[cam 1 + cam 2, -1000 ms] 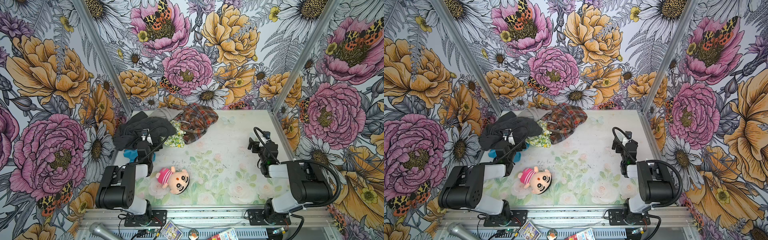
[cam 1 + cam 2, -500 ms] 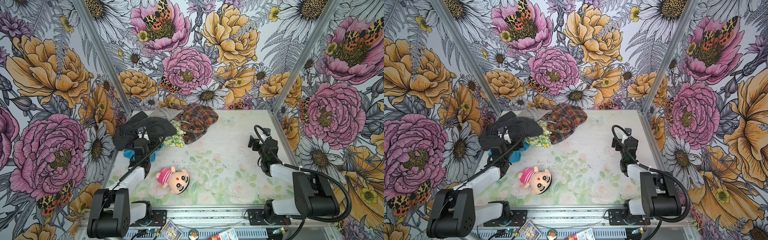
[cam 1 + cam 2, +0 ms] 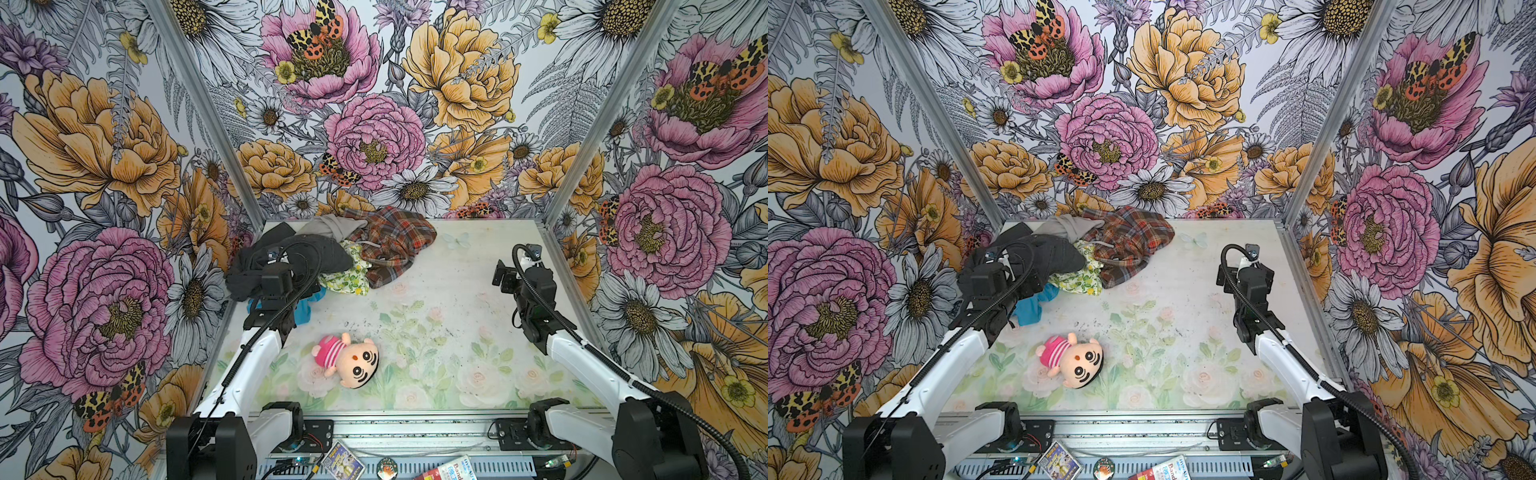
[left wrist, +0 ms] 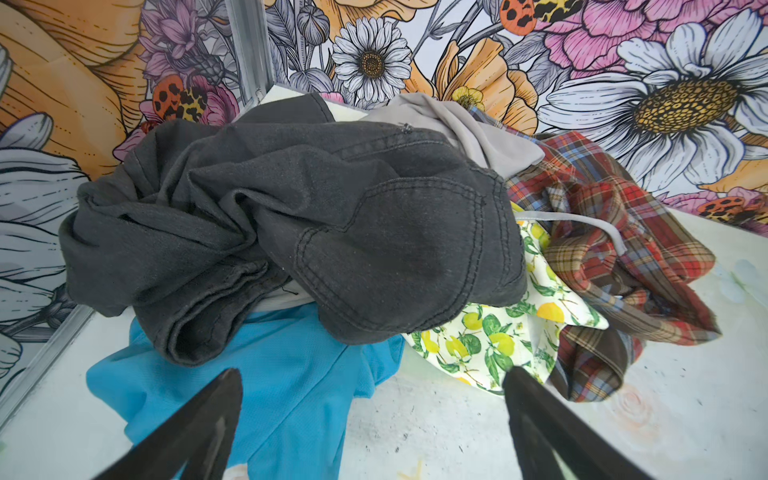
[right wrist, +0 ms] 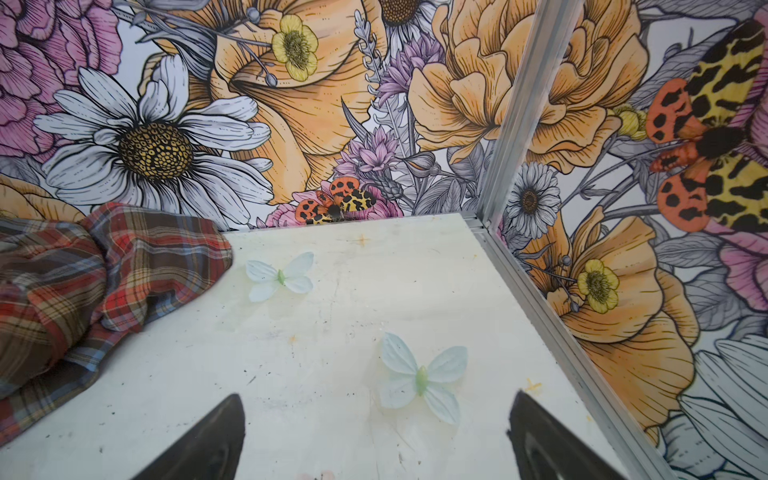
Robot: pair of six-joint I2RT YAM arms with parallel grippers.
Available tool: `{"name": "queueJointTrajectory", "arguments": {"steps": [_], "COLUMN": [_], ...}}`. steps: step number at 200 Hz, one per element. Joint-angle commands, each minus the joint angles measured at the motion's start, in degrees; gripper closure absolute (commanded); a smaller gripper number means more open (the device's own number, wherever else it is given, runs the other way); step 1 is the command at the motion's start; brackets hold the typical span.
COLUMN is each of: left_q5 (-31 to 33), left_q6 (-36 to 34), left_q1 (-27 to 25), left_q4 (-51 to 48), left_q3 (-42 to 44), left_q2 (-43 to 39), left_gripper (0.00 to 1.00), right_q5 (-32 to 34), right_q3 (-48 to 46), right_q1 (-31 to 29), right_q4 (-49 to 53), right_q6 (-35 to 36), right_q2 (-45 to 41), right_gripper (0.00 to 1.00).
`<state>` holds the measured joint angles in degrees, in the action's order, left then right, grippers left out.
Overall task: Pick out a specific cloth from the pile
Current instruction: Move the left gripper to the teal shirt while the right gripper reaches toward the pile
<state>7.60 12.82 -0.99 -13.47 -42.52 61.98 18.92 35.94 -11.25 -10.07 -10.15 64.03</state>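
The cloth [image 4: 266,386], plain turquoise-blue, lies at the near left edge of the pile [image 3: 353,249], in the far left corner of the tabletop [image 3: 436,299]. Its far part is tucked under the dark grey garment [image 4: 311,232], and its near part spreads free on the tabletop. Beside it lies the lemon-print cloth [image 4: 490,340], then the plaid cloth [image 4: 615,266], with a light grey garment [image 4: 469,129] at the back.

What changes in the last second is the arms, not the clothes. Both pincers were already out over the tabletop, and since then both have mostly risen. The left pincer [image 4: 372,371] hangs well above the cloth. Its jaws stand wide open and hold nothing: one finger is over the blue fabric, the other over the bare tabletop near the lemon print. The right pincer [image 5: 378,395] has also moved mainly up and is wide open and empty, but it hangs over the bare tabletop on the right side, well apart from the pile. The cloth, the pile and the plush doll [image 3: 349,359] lie as they did before.

We judge that the approach still has a good way down to go and the grasp is not yet begun. The free blue part looks like the natural place to pinch. The dark grey garment rests on the cloth, so it may drag along.
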Motion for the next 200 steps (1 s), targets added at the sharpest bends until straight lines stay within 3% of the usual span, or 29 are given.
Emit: {"name": "queueJointTrajectory", "arguments": {"steps": [1,39,77,110,158,200], "left_q5": [-3.55,-8.57,-12.52,-11.84,-12.09,-13.90], "left_q6": [3.97,8.10,12.37,14.92,18.40,21.29], "left_q1": [-0.33,-0.32,-0.41,-0.41,1.03,5.44], "left_q4": [-9.55,-15.57,-19.59,-22.72,-24.88,-25.11], "left_q3": [-3.43,-6.33,-6.47,-5.08,-2.79,-1.54], "left_q2": [0.07,-0.47,-1.87,-4.60,-4.96,-2.72], "left_gripper": [0.01,0.01,0.01,0.01,0.01,0.02], "right_q5": [3.95,6.13,3.77,-4.94,-10.10,-15.95], "right_q3": [4.72,10.64,18.61,24.96,30.26,31.47], "right_q1": [-3.93,-15.80,-24.86,-28.26,-32.48,-33.92], "right_q4": [10.59,13.73,14.28,14.46,14.44,14.54], "right_q6": [-5.84,-9.56,-10.47,-10.89,-7.78,-3.14], "right_q2": [-1.49,1.98,10.70,18.36,25.10,27.35], "right_gripper": [0.00,0.01,0.01,0.04,0.05,0.06]}}
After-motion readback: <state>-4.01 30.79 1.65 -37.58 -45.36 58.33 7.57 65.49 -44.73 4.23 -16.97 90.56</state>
